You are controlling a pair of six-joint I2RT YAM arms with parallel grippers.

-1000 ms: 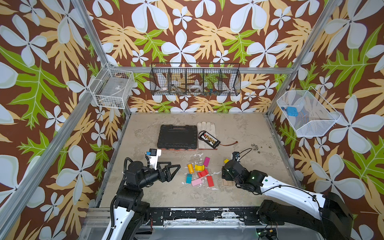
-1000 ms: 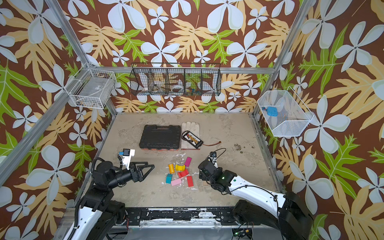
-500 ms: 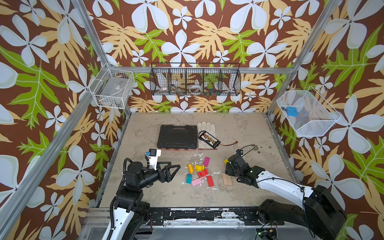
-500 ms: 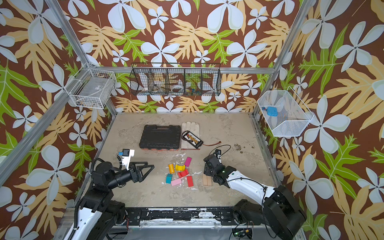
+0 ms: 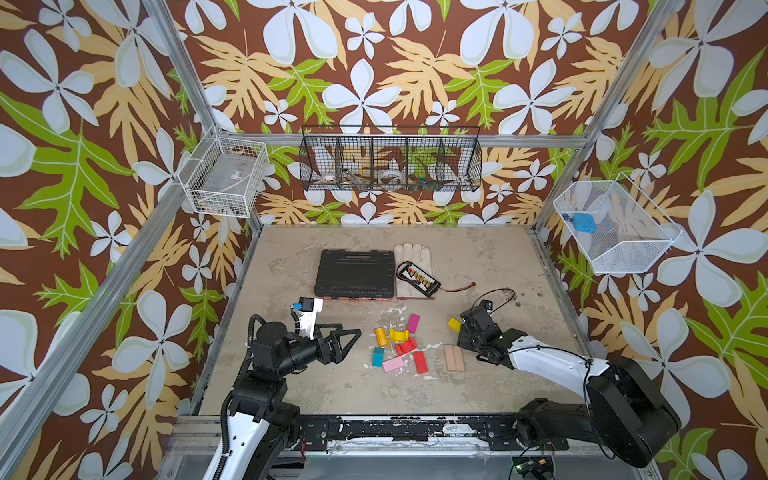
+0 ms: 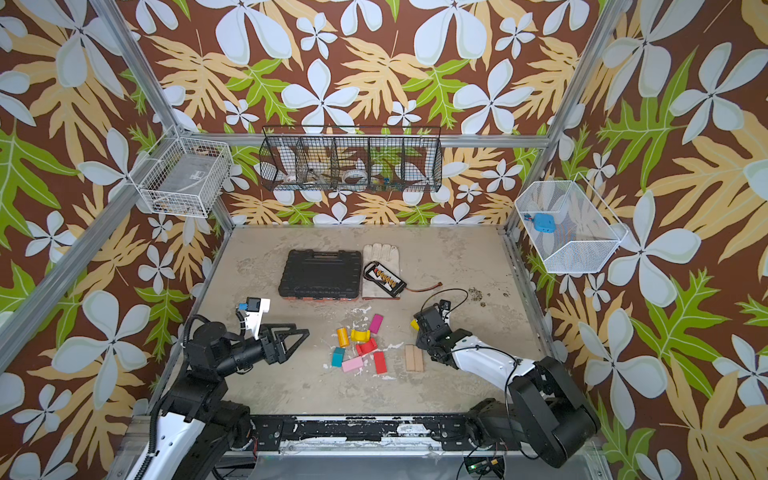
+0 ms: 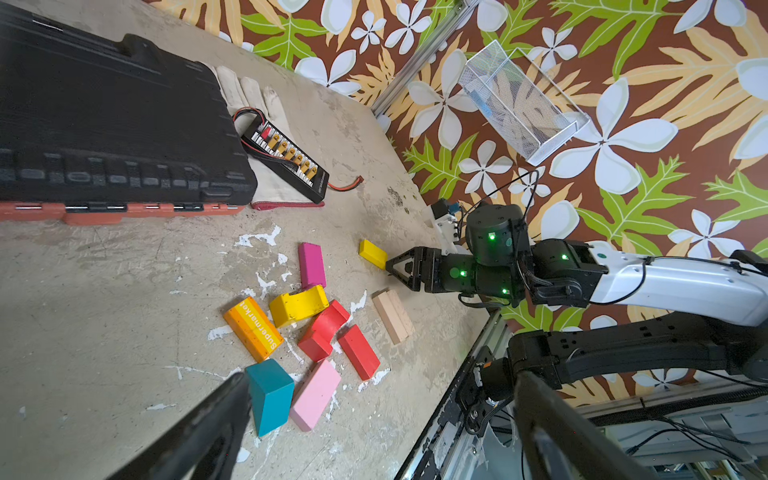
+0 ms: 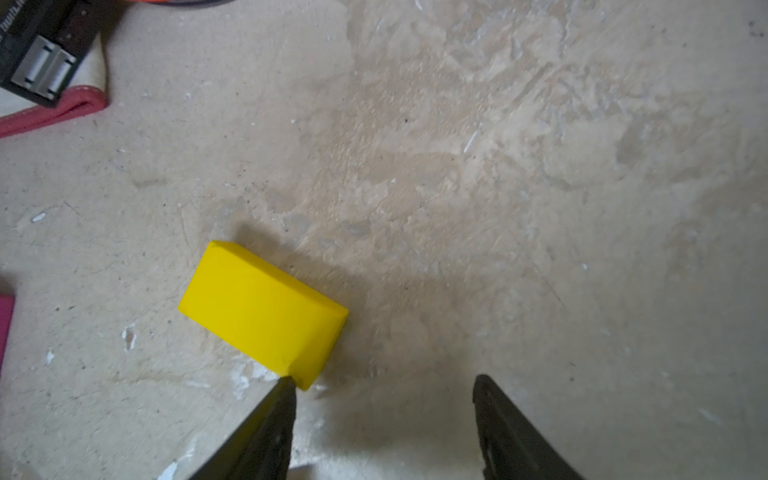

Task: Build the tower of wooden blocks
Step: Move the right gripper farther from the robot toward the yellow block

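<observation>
Right of bench centre: my right jaws, off paired tan wood planks (image 5: 454, 357), now at small yellow wood brick (image 8: 262, 311), narrowing, half-open, gripping nothing. Left jaws wide open; tower unstarted.

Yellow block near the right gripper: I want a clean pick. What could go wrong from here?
The yellow block lies outside the open right gripper, one fingertip at its corner, so closing may catch nothing. Pushing on could skid or turn it toward the magenta block.
</observation>
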